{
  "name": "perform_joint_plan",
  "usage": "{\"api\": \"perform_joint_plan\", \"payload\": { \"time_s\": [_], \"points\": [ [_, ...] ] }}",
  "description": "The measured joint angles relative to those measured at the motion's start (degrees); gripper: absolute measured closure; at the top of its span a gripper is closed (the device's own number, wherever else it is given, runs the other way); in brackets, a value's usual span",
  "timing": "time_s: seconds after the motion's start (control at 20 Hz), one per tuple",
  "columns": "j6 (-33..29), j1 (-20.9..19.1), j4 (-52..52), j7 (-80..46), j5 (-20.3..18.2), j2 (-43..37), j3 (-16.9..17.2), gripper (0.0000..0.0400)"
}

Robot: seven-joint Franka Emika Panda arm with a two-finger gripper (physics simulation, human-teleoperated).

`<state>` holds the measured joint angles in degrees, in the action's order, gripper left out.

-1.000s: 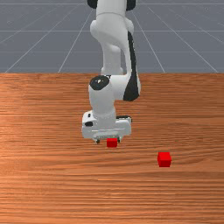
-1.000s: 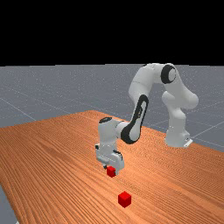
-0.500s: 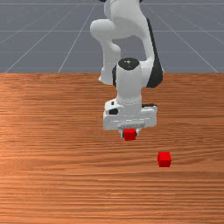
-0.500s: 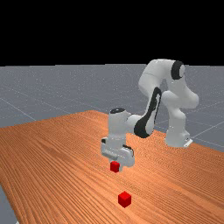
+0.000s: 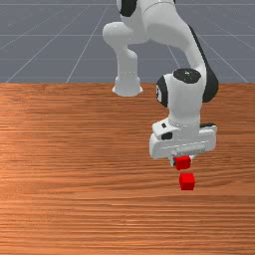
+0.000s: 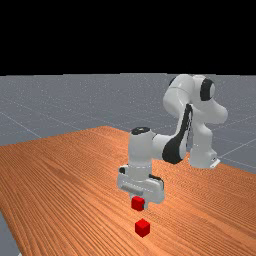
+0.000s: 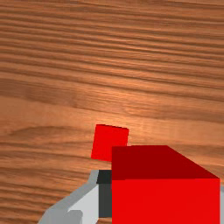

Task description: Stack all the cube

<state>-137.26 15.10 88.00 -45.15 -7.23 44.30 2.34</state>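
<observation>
My gripper is shut on a red cube held in the air; in the far view the gripper and its held cube hang above the table. Up close in the wrist view, the gripper has the held cube between its fingers. A second red cube rests on the table, just below the held one in the front view. The far view has this table cube under the held cube; in the wrist view the table cube is partly hidden behind it.
The orange-brown wooden table spreads around the table cube. The arm reaches over it from the table's far side in the front view, its base standing at the far view's right.
The hand has carried the held cube toward the front view's right, over to the table cube. Compared with a half second ago, it also appears lower in both views. The table cube has stayed in place.
</observation>
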Motion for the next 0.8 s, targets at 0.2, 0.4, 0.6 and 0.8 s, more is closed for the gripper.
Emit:
{"api": "perform_joint_plan", "payload": {
  "time_s": [0.2,0.4,0.6,0.8],
  "points": [
    [0.31,1.60,-1.96,-1.39,0.36,1.15,-0.25,0.0211],
    [0.17,1.95,-5.41,-1.77,0.79,5.08,0.03,0.0211],
    [0.23,1.69,-6.06,-2.00,0.89,7.61,0.37,0.0211],
    [1.15,1.88,-6.10,-2.59,0.87,7.53,0.47,0.0211]
  ]
}}
